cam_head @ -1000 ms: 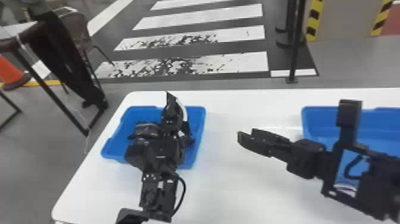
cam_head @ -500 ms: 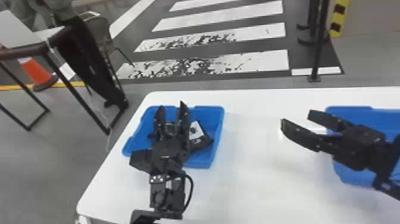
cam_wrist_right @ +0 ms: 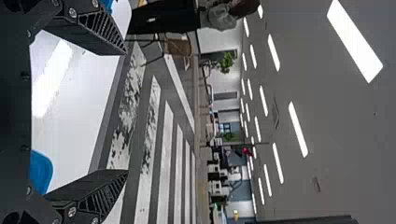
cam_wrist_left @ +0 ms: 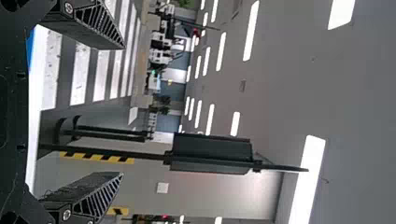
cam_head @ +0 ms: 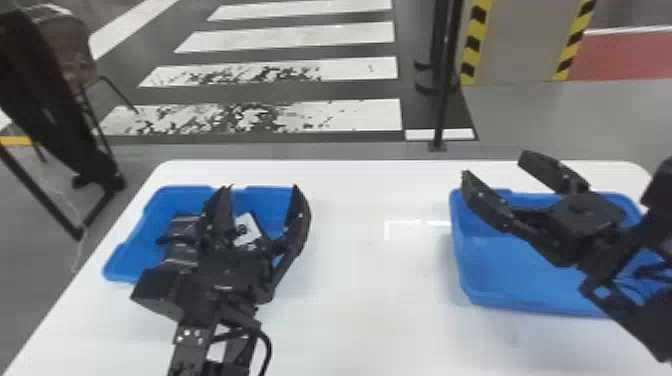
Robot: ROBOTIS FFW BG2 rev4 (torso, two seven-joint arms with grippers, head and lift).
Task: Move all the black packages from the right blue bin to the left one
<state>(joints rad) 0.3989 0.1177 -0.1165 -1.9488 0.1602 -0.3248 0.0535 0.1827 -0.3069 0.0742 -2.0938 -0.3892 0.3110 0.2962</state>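
Observation:
In the head view my left gripper (cam_head: pixel 262 192) stands open above the left blue bin (cam_head: pixel 127 260), its fingers spread with nothing between them. Black packages (cam_head: pixel 181 237) lie in that bin, partly hidden by the gripper; one beside them carries a white label (cam_head: pixel 247 230). Over the far left part of the right blue bin (cam_head: pixel 537 305) is my right gripper (cam_head: pixel 495 162), open and holding nothing; the visible part of that bin's floor is bare. The left wrist view has the left gripper (cam_wrist_left: pixel 123 112) with fingers wide apart, and the right wrist view has the right gripper (cam_wrist_right: pixel 127 112) likewise.
Both bins stand on a white table (cam_head: pixel 360 280), with a wide stretch of tabletop between them. Beyond its far edge a black post (cam_head: pixel 445 90) rises from the floor. A chair (cam_head: pixel 62 45) and dark table legs are at the far left.
The left gripper's fingers have spread wider over the left bin. The right gripper's fingers have opened wide too, and its arm has shifted. The head view has swung about.

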